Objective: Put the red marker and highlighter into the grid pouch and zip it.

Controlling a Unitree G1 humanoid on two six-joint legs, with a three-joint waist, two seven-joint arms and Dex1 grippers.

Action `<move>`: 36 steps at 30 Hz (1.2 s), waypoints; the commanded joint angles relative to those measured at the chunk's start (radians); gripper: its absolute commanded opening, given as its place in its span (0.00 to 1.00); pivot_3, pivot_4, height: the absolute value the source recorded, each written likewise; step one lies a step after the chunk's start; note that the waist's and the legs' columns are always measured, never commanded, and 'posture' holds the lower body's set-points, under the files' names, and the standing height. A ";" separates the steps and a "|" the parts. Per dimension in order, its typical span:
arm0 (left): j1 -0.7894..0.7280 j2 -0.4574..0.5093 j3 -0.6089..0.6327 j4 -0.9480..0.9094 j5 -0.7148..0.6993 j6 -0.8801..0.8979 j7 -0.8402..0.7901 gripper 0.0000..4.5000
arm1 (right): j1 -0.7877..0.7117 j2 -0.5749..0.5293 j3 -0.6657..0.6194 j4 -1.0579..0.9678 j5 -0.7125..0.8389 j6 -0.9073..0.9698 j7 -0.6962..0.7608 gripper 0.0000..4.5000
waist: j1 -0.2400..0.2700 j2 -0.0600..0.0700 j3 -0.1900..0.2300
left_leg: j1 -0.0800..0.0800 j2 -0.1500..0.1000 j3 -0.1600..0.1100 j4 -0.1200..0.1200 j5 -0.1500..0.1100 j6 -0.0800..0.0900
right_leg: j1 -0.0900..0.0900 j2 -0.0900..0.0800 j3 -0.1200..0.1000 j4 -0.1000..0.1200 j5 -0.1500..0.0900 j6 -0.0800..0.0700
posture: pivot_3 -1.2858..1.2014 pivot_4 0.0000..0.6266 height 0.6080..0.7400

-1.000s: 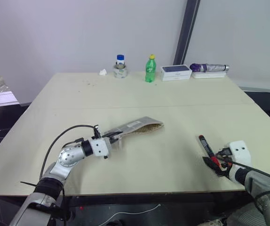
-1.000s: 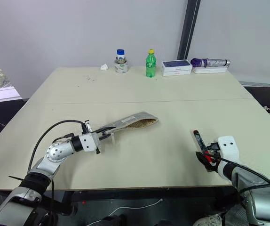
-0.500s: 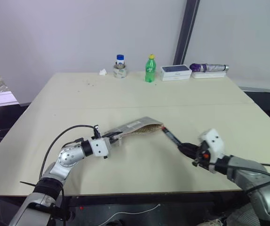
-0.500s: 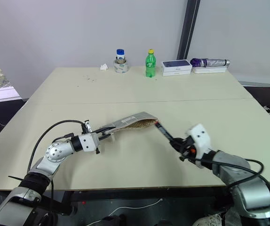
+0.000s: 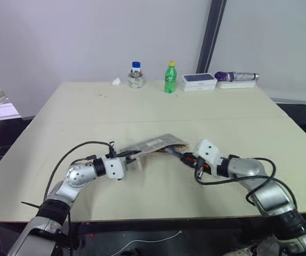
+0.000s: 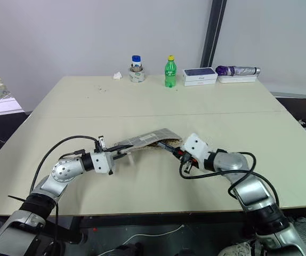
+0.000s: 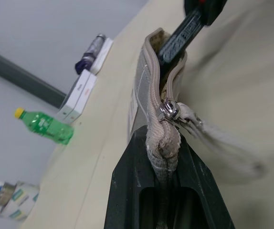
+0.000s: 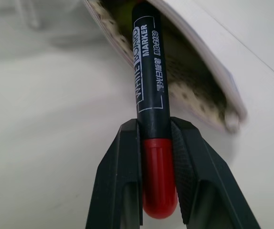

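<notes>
1. Left gripper [image 7: 168, 157] is clenched on the closed end of the grid pouch [image 5: 155, 144]. Judgement: it pins that end so the mouth, directly ahead of its fingers, stays lifted and gaping.
2. Zipper pull [image 7: 168, 110] sits just beyond the left fingertips; the track past it is unzipped.
3. Right gripper [image 8: 157, 138] grasps the red marker [image 8: 149, 76] at its red cap end. The black barrel runs forward from its fingers, tip inside the mouth.
4. Pouch contents: a yellowish glimpse beside the barrel; whether it is the highlighter, cannot tell.
</notes>
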 commanded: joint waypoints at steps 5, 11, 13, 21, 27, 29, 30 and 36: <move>-0.063 0.003 -0.020 -0.034 -0.020 -0.035 -0.040 0.00 | -0.191 0.006 0.150 0.106 -0.223 -0.335 0.044 0.07 | -0.002 0.000 0.000 | 0.000 0.000 0.000 0.000 0.000 0.000 | 0.000 0.000 0.000 0.000 0.000 0.000 | 0.52 0.24 1.00; -0.063 -0.007 -0.021 -0.040 -0.054 -0.035 -0.076 0.00 | -0.247 0.057 0.193 0.212 -0.313 -0.528 0.010 0.07 | -0.001 0.000 0.000 | 0.000 0.000 0.000 0.000 0.000 0.000 | 0.000 0.000 0.000 0.000 0.000 0.000 | 0.52 0.24 1.00; -0.061 -0.009 -0.020 -0.046 -0.056 -0.031 -0.080 0.00 | -0.246 0.069 0.188 0.234 -0.314 -0.537 0.016 0.07 | -0.001 0.000 0.000 | 0.000 0.000 0.000 0.000 0.000 0.000 | 0.000 0.000 0.000 0.000 0.000 0.000 | 0.52 0.24 1.00; -0.024 -0.003 0.001 -0.056 -0.054 0.002 -0.060 0.00 | -0.154 0.004 0.039 0.093 -0.203 -0.448 0.052 0.85 | 0.004 0.000 0.000 | 0.000 0.000 0.000 0.000 0.000 0.000 | 0.000 0.000 0.000 0.000 0.000 0.000 | 0.52 0.24 1.00; 0.006 -0.019 0.005 -0.068 -0.022 0.040 -0.010 0.00 | 0.055 0.024 -0.169 -0.244 0.199 -0.019 0.089 0.85 | 0.000 0.000 0.000 | 0.000 0.000 -0.001 -0.001 0.000 0.000 | 0.000 0.000 0.000 0.000 0.000 0.000 | 0.52 0.24 1.00; 0.003 -0.033 0.001 -0.066 -0.003 0.058 0.011 0.00 | 0.121 0.038 -0.228 -0.321 0.342 0.125 0.069 0.85 | 0.003 0.000 0.000 | 0.000 0.000 0.000 0.000 0.000 0.000 | 0.001 0.000 0.000 0.000 0.000 0.000 | 0.52 0.24 1.00; 0.000 -0.042 -0.005 -0.066 0.005 0.065 0.017 0.00 | 0.150 0.049 -0.245 -0.346 0.396 0.198 0.050 0.85 | 0.004 0.000 0.000 | 0.000 0.000 -0.001 0.000 0.000 0.000 | 0.001 0.000 0.000 0.000 0.000 0.000 | 0.52 0.24 1.00; -0.046 -0.078 -0.037 -0.057 0.102 0.070 0.067 0.00 | 0.265 0.138 -0.125 -0.352 0.405 0.406 -0.094 0.85 | 0.004 0.000 0.000 | 0.000 0.000 -0.001 0.000 0.000 0.000 | 0.001 0.000 0.000 0.000 0.000 0.000 | 0.52 0.24 1.00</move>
